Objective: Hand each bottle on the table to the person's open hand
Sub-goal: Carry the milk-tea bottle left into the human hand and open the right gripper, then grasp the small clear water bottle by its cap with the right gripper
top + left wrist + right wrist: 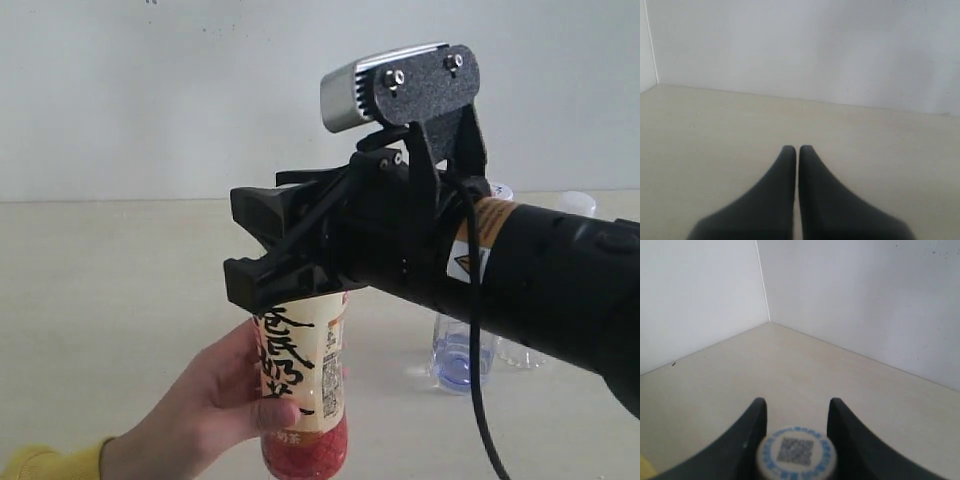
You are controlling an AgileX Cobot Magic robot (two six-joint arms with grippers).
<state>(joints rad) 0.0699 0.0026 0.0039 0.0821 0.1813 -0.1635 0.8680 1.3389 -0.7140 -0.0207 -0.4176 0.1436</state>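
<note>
The cream tea bottle point(300, 370), with black characters and a red base, hangs upright above the table point(110, 300). My right gripper point(240, 245) reaches across from the right and is shut on its top. In the right wrist view the bottle's cap point(796, 452), printed with a blue ring and a code, sits between the right gripper's point(796, 405) black fingers. A person's hand point(215, 400) is wrapped around the bottle's body from the left. The tall clear bluish bottle point(460, 355) and the smaller crinkled one point(520, 352) stand behind my right arm, mostly hidden. My left gripper point(798, 149) is shut on nothing above bare table.
The person's yellow sleeve point(50, 462) enters at the lower left corner. A pale wall point(150, 100) runs along the table's far edge. My right arm point(560, 280) with its camera bracket crosses the right half of the exterior view.
</note>
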